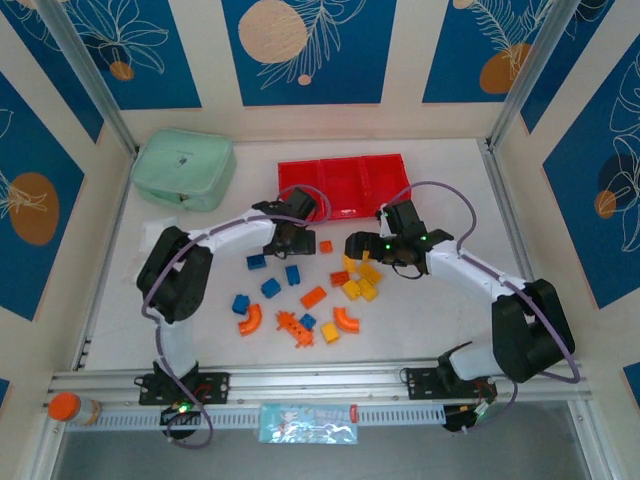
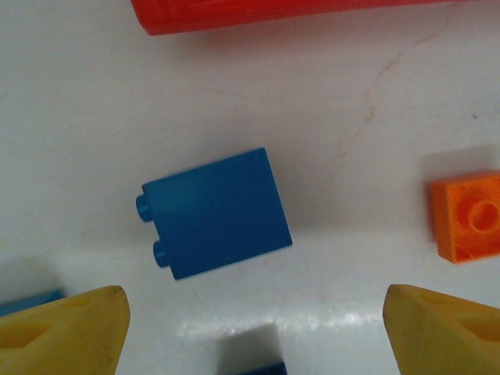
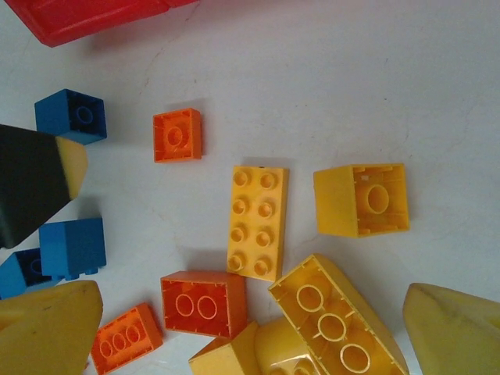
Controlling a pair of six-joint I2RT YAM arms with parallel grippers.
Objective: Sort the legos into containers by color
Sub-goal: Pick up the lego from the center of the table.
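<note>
My left fingers (image 2: 70, 332) spread wide, empty, by a blue brick (image 2: 215, 215); right fingers (image 3: 457, 332) gape empty over yellow bricks (image 3: 336, 312).

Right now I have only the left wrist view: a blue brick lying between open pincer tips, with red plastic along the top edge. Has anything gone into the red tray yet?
Observer: From the top camera, I can see no brick in the three bins of the red tray, though the left arm covers its near left corner.
Operator: What is the other arm doing?
Observer: The right pincer is open above a cluster of yellow bricks.
Operator: Is there more blue nearby?
Observer: Yes, several blue bricks lie loose on the table, toward the arm bases.
</note>
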